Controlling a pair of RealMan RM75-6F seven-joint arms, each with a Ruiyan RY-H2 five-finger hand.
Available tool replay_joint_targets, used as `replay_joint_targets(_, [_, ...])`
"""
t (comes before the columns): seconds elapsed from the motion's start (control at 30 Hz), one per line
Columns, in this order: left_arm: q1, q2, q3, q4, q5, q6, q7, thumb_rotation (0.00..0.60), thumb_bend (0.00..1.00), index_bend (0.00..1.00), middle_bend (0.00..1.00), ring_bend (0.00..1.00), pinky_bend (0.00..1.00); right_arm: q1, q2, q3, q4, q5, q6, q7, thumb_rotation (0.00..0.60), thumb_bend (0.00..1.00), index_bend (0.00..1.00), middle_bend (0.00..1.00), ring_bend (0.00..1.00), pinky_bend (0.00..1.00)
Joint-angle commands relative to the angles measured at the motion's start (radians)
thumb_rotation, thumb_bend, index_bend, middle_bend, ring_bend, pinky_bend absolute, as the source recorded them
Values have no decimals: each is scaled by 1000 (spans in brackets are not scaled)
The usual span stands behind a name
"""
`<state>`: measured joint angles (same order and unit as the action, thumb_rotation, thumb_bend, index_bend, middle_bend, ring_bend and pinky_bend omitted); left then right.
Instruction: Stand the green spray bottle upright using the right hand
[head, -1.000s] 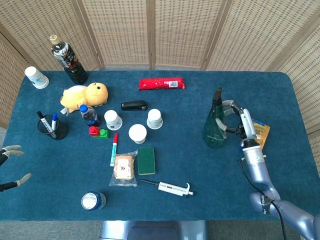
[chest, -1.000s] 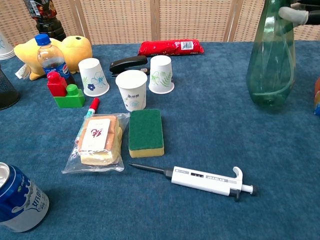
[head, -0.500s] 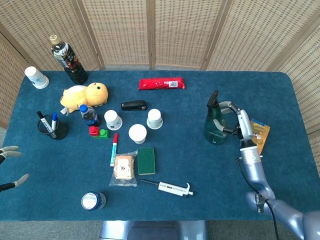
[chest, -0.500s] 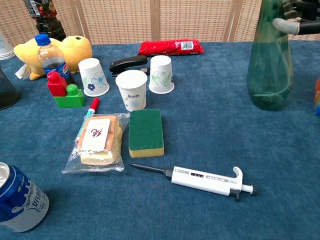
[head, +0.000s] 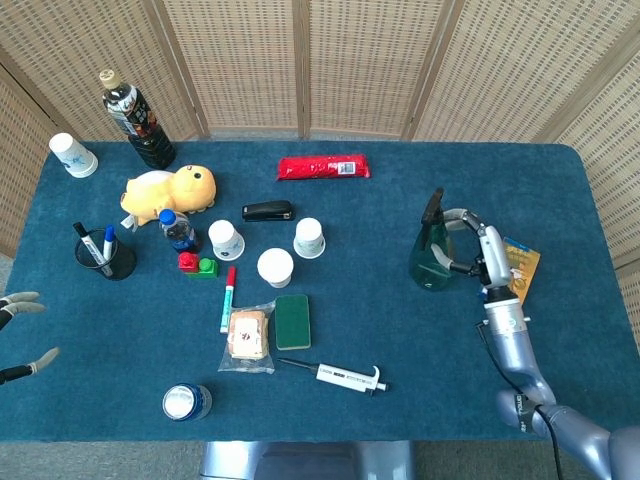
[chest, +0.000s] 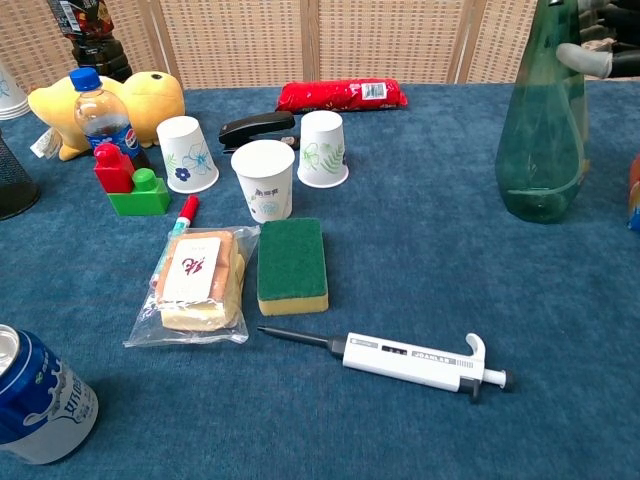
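Observation:
The green spray bottle (head: 432, 256) stands upright on the blue table (head: 400, 330) at the right, its black nozzle on top. In the chest view the bottle (chest: 542, 140) rises at the right edge with its base on the cloth. My right hand (head: 481, 250) grips it from the right side, fingers wrapped around its neck; one grey finger (chest: 592, 58) crosses the upper bottle. My left hand (head: 18, 303) shows only at the far left edge of the head view, fingers spread, holding nothing.
A white pipette (chest: 410, 358), a green sponge (chest: 292, 264) and a bagged snack (chest: 195, 282) lie mid-table. Paper cups (chest: 265, 178), a stapler (head: 268, 211), a red packet (head: 323, 167) and a yellow toy (head: 168, 190) sit further back. An orange packet (head: 522, 265) lies behind my right hand.
The bottle has gone from a slight lean to standing straight and shifted a little to the right with my right hand. The left hand has barely moved.

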<state>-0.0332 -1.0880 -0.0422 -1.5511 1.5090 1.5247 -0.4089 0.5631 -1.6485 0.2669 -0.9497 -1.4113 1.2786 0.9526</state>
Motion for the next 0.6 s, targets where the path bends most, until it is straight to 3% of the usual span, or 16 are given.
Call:
replay_joint_targets(0.03, [0,0,0,0,1,0,0,600,151,348,285,273,250,-4,11,-4,-12,-5,-1,4,600,345,538,462,274,360])
replay_joint_targets(0.6, [0,-4,0,0,4,5,2,600,152,348,285,273,250,-12,62,-22,-59,-16,-29,22,600,358,456,409,207,296])
